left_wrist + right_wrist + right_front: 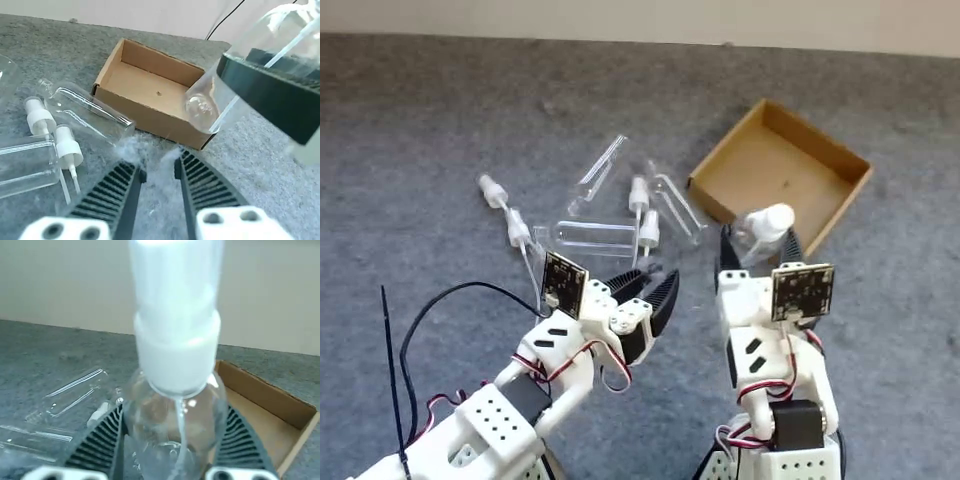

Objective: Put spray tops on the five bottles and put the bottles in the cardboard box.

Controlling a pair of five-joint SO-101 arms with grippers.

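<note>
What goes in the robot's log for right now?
right hand: shut on clear round bottle with white spray top | left hand: open, empty | brown cardboard box: no bottles inside

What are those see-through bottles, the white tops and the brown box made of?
The clear round bottle being held looks like glossy transparent plastic, possibly glass: the dip tube shows through it. The loose white spray tops look like opaque plastic, smooth and moulded. The shallow brown box looks like matte cardboard, with folded walls and raw edges.
</note>
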